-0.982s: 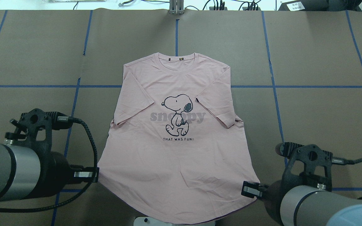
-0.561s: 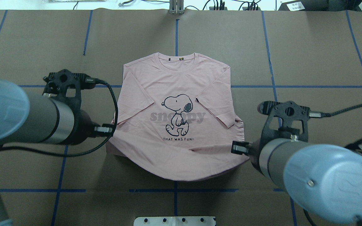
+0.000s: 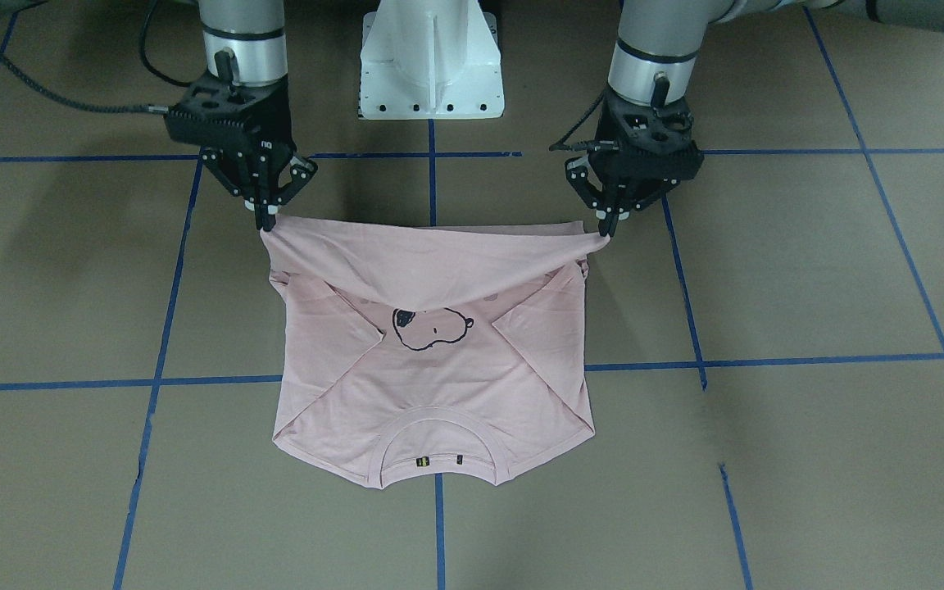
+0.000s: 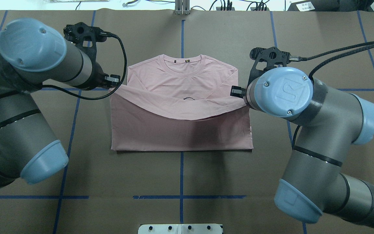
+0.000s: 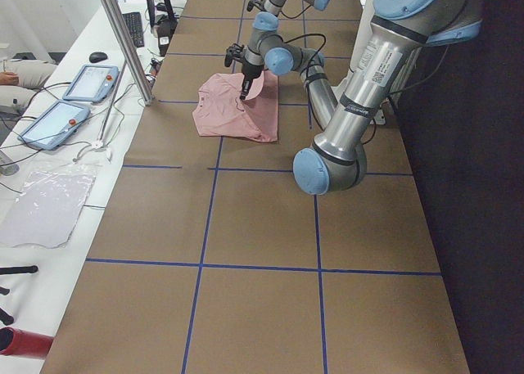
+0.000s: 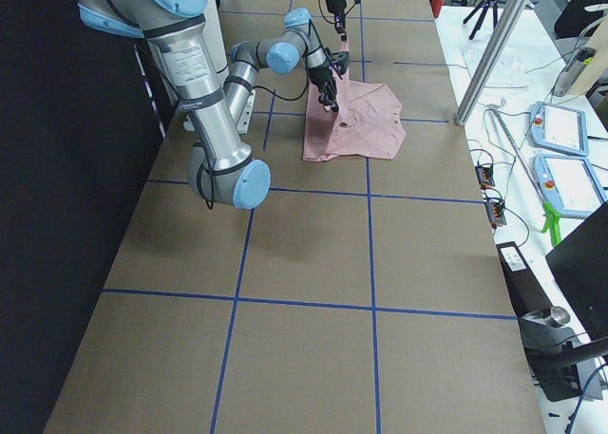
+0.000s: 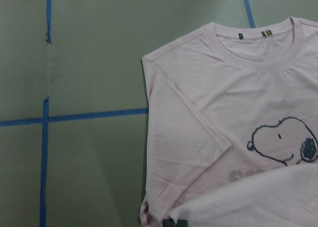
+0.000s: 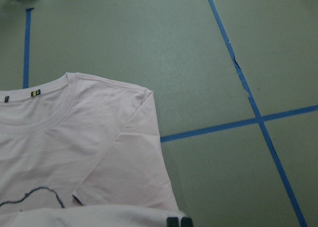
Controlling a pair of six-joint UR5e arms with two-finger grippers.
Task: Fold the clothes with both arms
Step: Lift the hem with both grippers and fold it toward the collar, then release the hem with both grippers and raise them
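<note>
Bottom-up fold under way: left gripper (image 3: 608, 223) and right gripper (image 3: 265, 218), jaws clamped on the hem (image 3: 431, 239) corners, hold the shirt (image 3: 439, 385) mid-frame, half doubled. Next, I judge: lay hem near collar (image 3: 437, 419), then release.

Wide open on the table (image 3: 808, 270) outside both sleeves, bare brown paper right out to the edges. Between left gripper (image 3: 608, 230) and right gripper (image 3: 266, 223), barred by the raised hem of the T-shirt (image 3: 439, 393), slung from one to the other, pinched tight at each corner. Under that lifted flap, just a shallow pocket over the print. Behind and between the grippers, hemmed in by the white pedestal base (image 3: 431, 65), with a lane either side of it. Past the collar, open run to the metal post (image 4: 182, 6) at the far edge. Beside the left wrist, crowded by a looping black cable (image 4: 123, 57).
</note>
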